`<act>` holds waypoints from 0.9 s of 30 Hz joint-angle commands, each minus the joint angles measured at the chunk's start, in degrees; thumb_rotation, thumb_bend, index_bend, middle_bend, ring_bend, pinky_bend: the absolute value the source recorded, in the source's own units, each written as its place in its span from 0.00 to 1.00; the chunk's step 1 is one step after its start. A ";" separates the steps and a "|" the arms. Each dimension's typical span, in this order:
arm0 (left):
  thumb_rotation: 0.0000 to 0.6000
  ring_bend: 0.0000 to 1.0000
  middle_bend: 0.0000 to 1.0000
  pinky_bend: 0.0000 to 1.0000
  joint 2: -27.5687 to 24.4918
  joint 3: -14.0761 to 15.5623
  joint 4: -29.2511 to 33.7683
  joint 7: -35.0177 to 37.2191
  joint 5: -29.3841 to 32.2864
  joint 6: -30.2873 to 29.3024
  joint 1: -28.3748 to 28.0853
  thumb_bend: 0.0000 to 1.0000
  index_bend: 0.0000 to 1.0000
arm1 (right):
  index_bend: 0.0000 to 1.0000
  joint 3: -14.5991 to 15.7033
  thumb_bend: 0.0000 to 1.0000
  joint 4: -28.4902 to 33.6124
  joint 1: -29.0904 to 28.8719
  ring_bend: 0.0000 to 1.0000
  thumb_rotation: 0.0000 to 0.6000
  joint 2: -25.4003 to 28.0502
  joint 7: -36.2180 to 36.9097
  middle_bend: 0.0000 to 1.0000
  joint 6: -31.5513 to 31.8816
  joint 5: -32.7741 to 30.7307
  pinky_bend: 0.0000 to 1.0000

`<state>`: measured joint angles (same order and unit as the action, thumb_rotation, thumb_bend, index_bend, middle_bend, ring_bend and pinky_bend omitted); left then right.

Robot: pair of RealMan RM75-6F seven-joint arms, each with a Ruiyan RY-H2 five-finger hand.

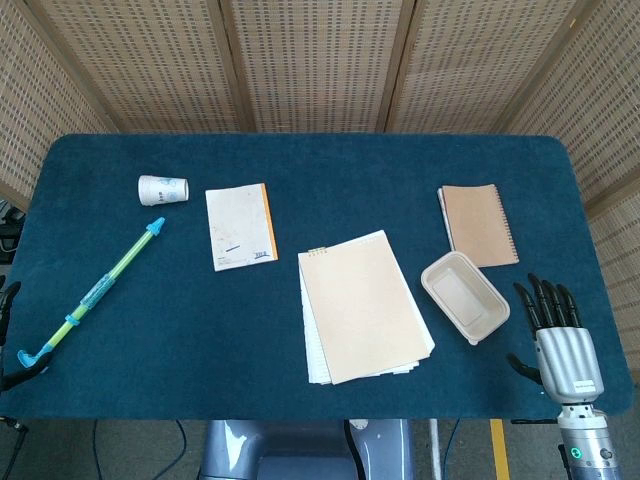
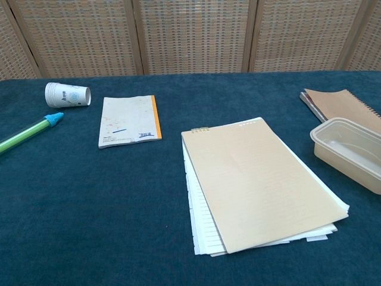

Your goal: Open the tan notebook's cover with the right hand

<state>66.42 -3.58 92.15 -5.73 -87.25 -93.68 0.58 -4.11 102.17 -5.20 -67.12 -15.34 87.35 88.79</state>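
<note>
The tan notebook (image 1: 362, 305) (image 2: 262, 179) lies flat in the middle of the blue table, cover up, with white lined pages showing along its left and bottom edges. My right hand (image 1: 560, 340) hovers at the table's front right corner, palm down. Its fingers are stretched out and apart and hold nothing. It is well to the right of the notebook, with a container between them. Only a dark finger and thumb of my left hand (image 1: 10, 335) show at the far left edge of the head view, spread and holding nothing. The chest view shows neither hand.
A beige plastic container (image 1: 465, 295) (image 2: 348, 152) stands just right of the notebook. Behind it lies a brown spiral notebook (image 1: 480, 222) (image 2: 345, 107). To the left are a white pad with an orange edge (image 1: 240, 226) (image 2: 129, 121), a tipped paper cup (image 1: 163, 189) (image 2: 67, 94) and a long green tube with blue ends.
</note>
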 commanded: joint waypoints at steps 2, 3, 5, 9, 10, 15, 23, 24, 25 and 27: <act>1.00 0.00 0.00 0.07 -0.02 0.08 0.08 -0.09 0.05 0.23 -0.06 0.09 0.00 | 0.08 0.08 0.25 -0.06 -0.06 0.00 1.00 -0.06 -0.17 0.00 -0.33 -0.19 0.00; 1.00 0.00 0.00 0.07 -0.04 0.08 0.11 -0.13 0.09 0.30 -0.09 0.09 0.00 | 0.08 0.09 0.25 -0.09 -0.15 0.00 1.00 -0.09 -0.23 0.00 -0.55 -0.25 0.00; 1.00 0.00 0.00 0.07 -0.06 0.10 0.14 -0.17 0.13 0.39 -0.11 0.09 0.00 | 0.08 0.11 0.25 -0.06 -0.27 0.00 1.00 -0.09 -0.22 0.00 -0.84 -0.33 0.00; 1.00 0.00 0.00 0.07 -0.45 0.31 0.30 -0.40 0.35 1.02 -0.20 0.09 0.00 | 0.08 0.42 0.25 0.14 -0.39 0.00 1.00 -0.18 -0.39 0.00 -1.10 0.21 0.00; 1.00 0.00 0.00 0.06 -0.69 0.43 0.48 -0.76 0.49 1.37 -0.25 0.09 0.00 | 0.08 0.50 0.25 0.13 -0.39 0.00 1.00 -0.28 -0.55 0.00 -1.06 0.40 0.00; 1.00 0.00 0.00 0.05 -1.06 0.61 1.13 -1.02 0.28 1.40 -0.23 0.09 0.00 | 0.08 0.77 0.25 0.15 -0.34 0.00 1.00 -0.83 -0.83 0.00 -1.07 0.73 0.00; 1.00 0.00 0.00 0.05 -1.17 0.71 1.36 -1.01 0.07 1.36 -0.23 0.09 0.00 | 0.08 1.42 0.25 0.13 -0.41 0.00 1.00 -1.25 -0.72 0.00 -1.36 1.77 0.00; 1.00 0.00 0.00 0.05 -1.14 0.78 1.35 -1.16 -0.02 1.37 -0.23 0.09 0.00 | 0.08 1.52 0.25 0.23 -0.43 0.00 1.00 -1.29 -0.71 0.00 -1.43 1.92 0.00; 1.00 0.00 0.00 0.05 -1.12 0.81 1.35 -1.27 -0.05 1.37 -0.23 0.09 0.00 | 0.08 1.58 0.25 0.33 -0.43 0.00 1.00 -1.32 -0.71 0.00 -1.44 2.03 0.00; 1.00 0.00 0.00 0.05 -1.11 0.87 1.41 -1.36 -0.13 1.33 -0.20 0.09 0.00 | 0.08 1.80 0.25 0.63 -0.41 0.00 1.00 -1.35 -0.71 0.00 -1.46 2.39 0.00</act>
<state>65.31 -2.71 93.55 -7.10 -87.38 -92.34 0.38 -2.39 102.71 -5.61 -68.44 -16.04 85.91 91.08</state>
